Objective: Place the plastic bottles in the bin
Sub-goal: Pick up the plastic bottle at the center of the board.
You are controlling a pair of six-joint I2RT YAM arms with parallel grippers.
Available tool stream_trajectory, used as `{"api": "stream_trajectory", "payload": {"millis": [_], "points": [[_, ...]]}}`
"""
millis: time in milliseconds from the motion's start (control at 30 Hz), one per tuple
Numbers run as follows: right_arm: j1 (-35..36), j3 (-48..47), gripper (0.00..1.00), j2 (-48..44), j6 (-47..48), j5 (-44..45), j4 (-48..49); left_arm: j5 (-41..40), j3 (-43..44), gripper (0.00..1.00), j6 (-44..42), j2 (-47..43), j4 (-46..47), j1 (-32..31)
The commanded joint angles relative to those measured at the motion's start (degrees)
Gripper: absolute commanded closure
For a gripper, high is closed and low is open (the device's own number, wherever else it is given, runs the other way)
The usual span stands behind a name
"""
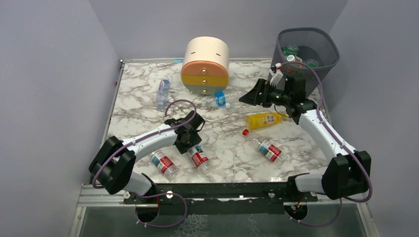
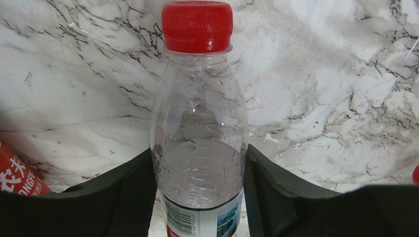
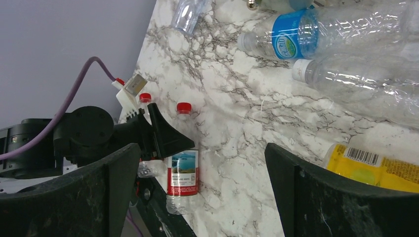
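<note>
At the far left a blue-label bottle (image 1: 162, 92) lies on the marble table (image 1: 143, 113), and a red-label bottle (image 1: 164, 164) lies by the near edge. Just right of it we see the left gripper (image 2: 197, 153) low over a red-capped bottle (image 2: 197, 113) lying flat. Its fingers (image 2: 123, 197) press against both sides of the clear body, so the jaws are clamped on it. Further right stands the round drawer unit (image 1: 205, 66), with two clear bottles (image 1: 222, 100) at its foot. Nearer us lie a yellow bottle (image 1: 263, 119) and another red-labelled bottle (image 1: 270, 150). The right gripper (image 3: 200, 148) hovers above the table, jaws wide apart, holding nothing. The bin (image 1: 326, 64) stands at the far right corner, with green-capped bottles (image 1: 291, 49) inside
</note>
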State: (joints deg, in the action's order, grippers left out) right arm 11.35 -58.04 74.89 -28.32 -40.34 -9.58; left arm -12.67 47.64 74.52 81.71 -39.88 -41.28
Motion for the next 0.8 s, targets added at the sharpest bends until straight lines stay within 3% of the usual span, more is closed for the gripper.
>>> {"api": "stream_trajectory", "payload": {"millis": [0, 433, 767], "points": [[0.70, 0.10, 0.00, 1.05, 1.66, -1.18, -1.05, 2.21, -1.02, 0.43, -1.31, -0.92, 2.00, 0.23], [2.98, 0.69, 0.00, 3.55, 4.71, -1.98, -3.38, 2.26, 4.31, 0.43, -5.55, -3.66, 1.93, 0.39], [11.60, 4.38, 0.00, 7.29, 6.20, -3.68, -2.57, 3.51, 7.96, 0.43, -8.16, -3.10, 2.00, 1.22]]}}
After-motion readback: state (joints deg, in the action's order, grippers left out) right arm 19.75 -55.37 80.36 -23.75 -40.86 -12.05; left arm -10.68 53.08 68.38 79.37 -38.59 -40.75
